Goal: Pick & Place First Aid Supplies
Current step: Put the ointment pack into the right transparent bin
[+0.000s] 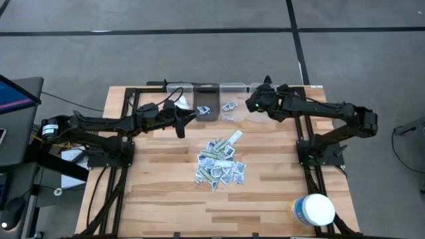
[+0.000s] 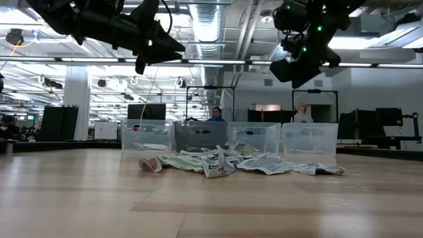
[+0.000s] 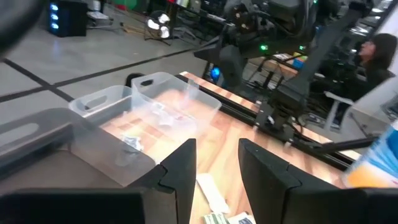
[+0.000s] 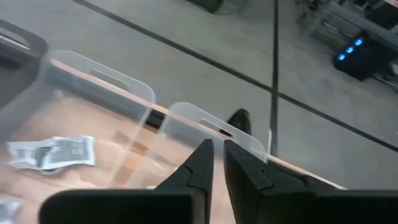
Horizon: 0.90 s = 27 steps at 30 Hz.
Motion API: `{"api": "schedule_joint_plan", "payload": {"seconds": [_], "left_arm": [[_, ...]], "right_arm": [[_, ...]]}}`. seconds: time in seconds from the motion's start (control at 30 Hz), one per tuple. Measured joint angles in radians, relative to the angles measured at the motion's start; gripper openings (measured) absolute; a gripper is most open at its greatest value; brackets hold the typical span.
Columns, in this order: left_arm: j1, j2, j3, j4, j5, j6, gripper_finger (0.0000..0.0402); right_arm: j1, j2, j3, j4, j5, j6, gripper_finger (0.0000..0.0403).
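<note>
The first aid supplies lie as a heap of small white-grey packets [image 1: 219, 164] in the middle of the table, also seen as a low pile [image 2: 225, 162] in the low view. A few packets lie in two of the clear bins [image 1: 204, 109] [image 1: 230, 106]. My left gripper [image 1: 180, 123] hovers open above the table between the heap and the bins, its fingers [image 3: 183, 165] empty. My right gripper [image 1: 253, 103] hangs over the rightmost bin [image 4: 205, 127], fingers [image 4: 202, 158] close together with nothing visible between them.
Several clear bins [image 2: 231, 139] stand in a row along the table's far edge. A large white round tub [image 1: 313, 210] stands at the near right corner. Bare wood surrounds the heap. A pale strip [image 3: 214, 196] lies at the heap's far edge. People sit in the room behind.
</note>
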State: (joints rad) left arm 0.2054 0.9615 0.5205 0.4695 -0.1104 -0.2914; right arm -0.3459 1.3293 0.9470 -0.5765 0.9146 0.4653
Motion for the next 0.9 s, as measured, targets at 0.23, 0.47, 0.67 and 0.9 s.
{"api": "schedule_joint_plan", "payload": {"seconds": [0.23, 0.47, 0.67, 0.9], "left_arm": [[0.000, 0.000, 0.000, 0.002, -0.041, 0.002, 0.0118], [0.000, 0.000, 0.000, 0.002, -0.042, -0.001, 0.0117], [0.000, 0.001, 0.000, -0.004, -0.042, -0.001, 0.0117], [-0.004, 0.002, -0.001, -0.108, -0.029, -0.009, 0.0117]], "right_arm": [[-0.029, 0.000, -0.001, -0.004, -0.023, 0.000, 0.0080], [-0.016, 0.000, -0.001, -0.007, -0.061, -0.004, 0.0112], [0.027, 0.000, -0.001, -0.003, -0.083, -0.052, 0.0116], [0.161, 0.000, -0.001, 0.140, -0.160, -0.132, 0.0116]]}}
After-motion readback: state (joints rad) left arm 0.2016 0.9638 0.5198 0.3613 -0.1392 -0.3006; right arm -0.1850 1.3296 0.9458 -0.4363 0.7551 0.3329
